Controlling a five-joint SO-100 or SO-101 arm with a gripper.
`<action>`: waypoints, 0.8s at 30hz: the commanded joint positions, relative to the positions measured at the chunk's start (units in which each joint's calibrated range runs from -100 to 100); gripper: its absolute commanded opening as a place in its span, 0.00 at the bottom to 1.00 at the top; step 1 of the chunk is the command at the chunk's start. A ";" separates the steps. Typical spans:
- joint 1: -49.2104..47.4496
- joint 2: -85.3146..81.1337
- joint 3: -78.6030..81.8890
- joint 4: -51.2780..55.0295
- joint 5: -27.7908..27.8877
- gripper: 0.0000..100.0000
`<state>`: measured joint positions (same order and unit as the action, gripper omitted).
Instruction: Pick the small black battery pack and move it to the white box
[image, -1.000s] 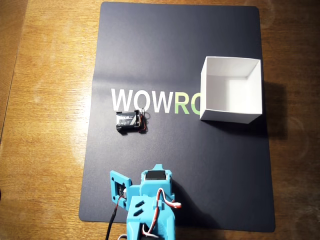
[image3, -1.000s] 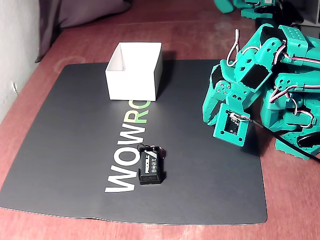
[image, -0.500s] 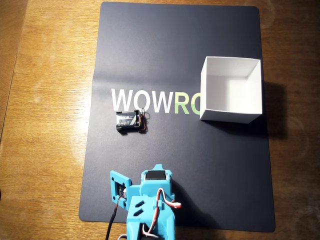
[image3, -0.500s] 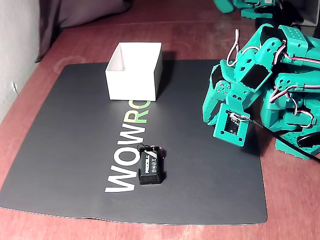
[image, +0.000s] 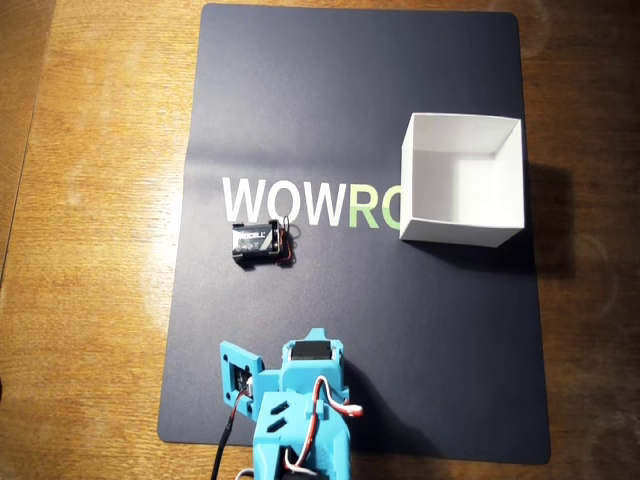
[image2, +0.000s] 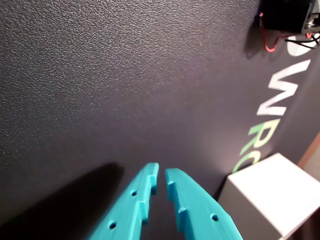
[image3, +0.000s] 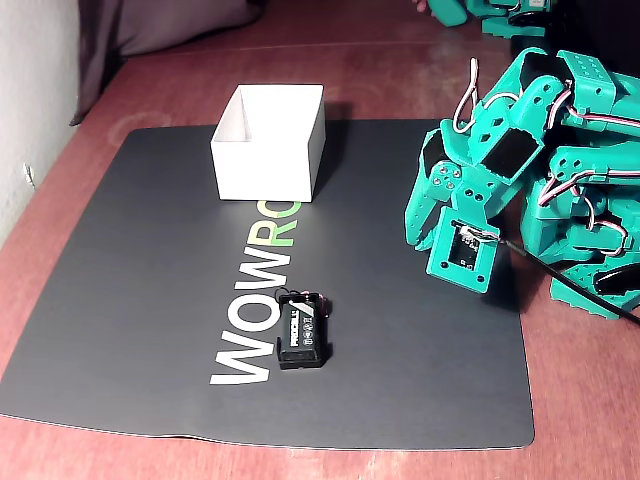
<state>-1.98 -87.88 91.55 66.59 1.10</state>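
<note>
The small black battery pack lies flat on the dark mat just below the white "WOW" lettering, its red-black wires at its right end in the overhead view. It also shows in the fixed view and, cut off, in the top right corner of the wrist view. The white box stands open-topped on the mat's right side, its wall plain in the fixed view. My gripper hangs shut and empty over bare mat, well short of the pack, on the folded teal arm.
A dark mat with "WOWRO" lettering covers a wooden table. The teal arm's folded body fills the right side of the fixed view. A grey cloth lies at the far left corner there.
</note>
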 joint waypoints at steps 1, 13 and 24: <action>-0.43 -0.46 -1.34 -0.07 0.17 0.01; -8.76 12.08 -12.50 -3.84 0.17 0.02; -14.15 39.17 -39.98 -4.37 0.12 0.02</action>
<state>-16.07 -53.90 59.82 62.67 1.10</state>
